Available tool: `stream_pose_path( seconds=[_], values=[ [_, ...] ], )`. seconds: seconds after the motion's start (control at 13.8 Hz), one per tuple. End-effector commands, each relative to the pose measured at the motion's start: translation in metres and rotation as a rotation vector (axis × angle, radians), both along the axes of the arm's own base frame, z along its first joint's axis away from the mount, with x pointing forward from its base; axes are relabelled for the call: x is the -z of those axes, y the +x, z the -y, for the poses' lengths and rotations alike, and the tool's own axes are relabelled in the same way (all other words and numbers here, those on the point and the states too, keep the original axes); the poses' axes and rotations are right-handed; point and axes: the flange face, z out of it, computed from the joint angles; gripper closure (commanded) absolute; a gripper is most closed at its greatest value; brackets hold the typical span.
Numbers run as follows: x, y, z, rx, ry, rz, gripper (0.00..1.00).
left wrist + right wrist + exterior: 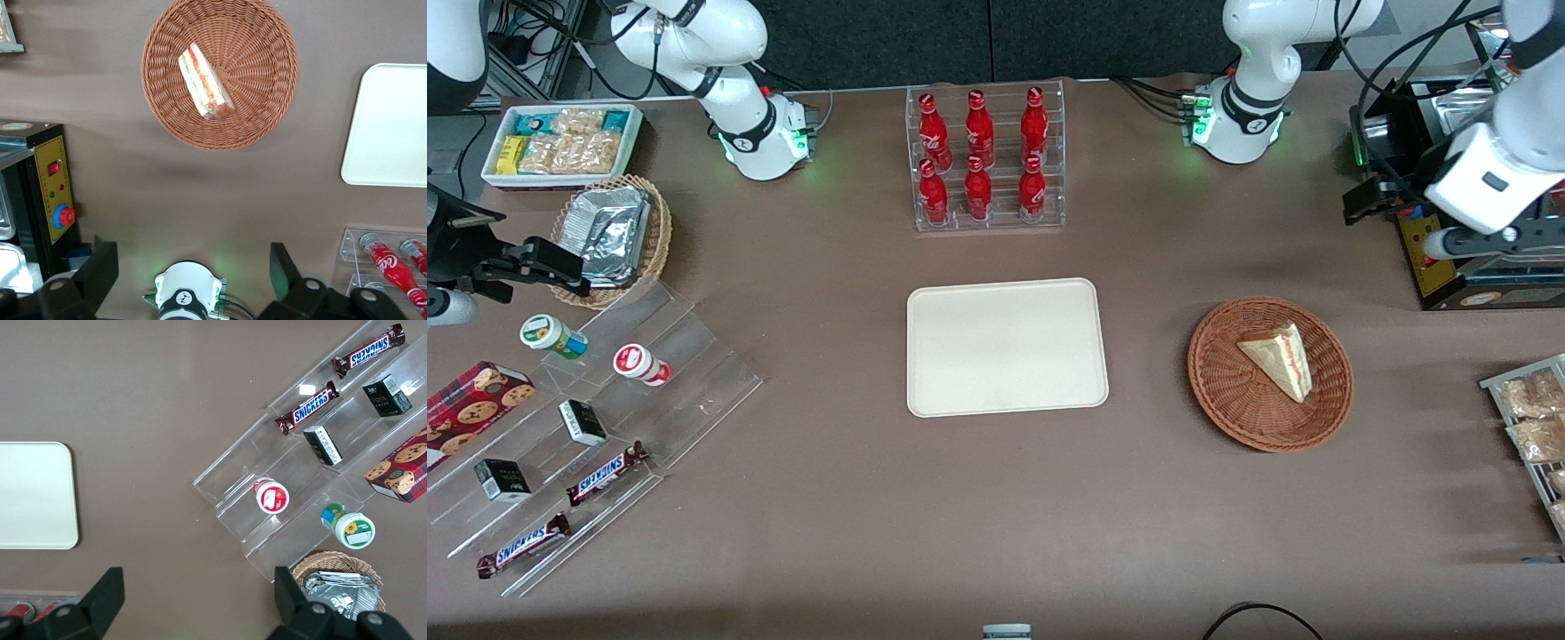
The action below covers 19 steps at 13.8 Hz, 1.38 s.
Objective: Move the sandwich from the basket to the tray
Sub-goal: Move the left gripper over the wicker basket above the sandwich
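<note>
The sandwich [1280, 358] [203, 83], a pale bread wedge with a red and green filling stripe, lies in the reddish-brown woven basket [1218, 391] [260, 100]. The cream-white tray [1005, 347] [393, 127] lies flat beside the basket, toward the parked arm's end, with nothing on it. My gripper [1362, 200] [191, 257] hangs high above the table toward the working arm's end, farther from the front camera than the basket. It stands open, its fingers [100, 267] wide apart with nothing between them.
A clear rack of red bottles [987, 160] stands farther from the front camera than the tray. A black box with a yellow panel [1449, 258] [53, 193] sits under my gripper. A rack of snack packets [1534, 418] lies at the working arm's end.
</note>
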Motion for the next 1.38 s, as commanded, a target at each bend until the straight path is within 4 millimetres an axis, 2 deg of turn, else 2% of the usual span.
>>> stream_pose_path(
  seconds=[0.0,0.22,0.44,0.87,1.31],
  values=[
    [-0.005,-0.002,-0.003,0.004,-0.020,-0.006,0.00],
    [0.004,0.006,0.000,0.006,-0.026,0.012,0.00],
    [0.033,0.010,-0.005,-0.011,-0.017,0.015,0.00],
    [0.129,0.010,-0.013,-0.052,0.025,0.049,0.00],
    [0.195,0.006,-0.015,-0.197,0.063,0.132,0.00]
  ],
)
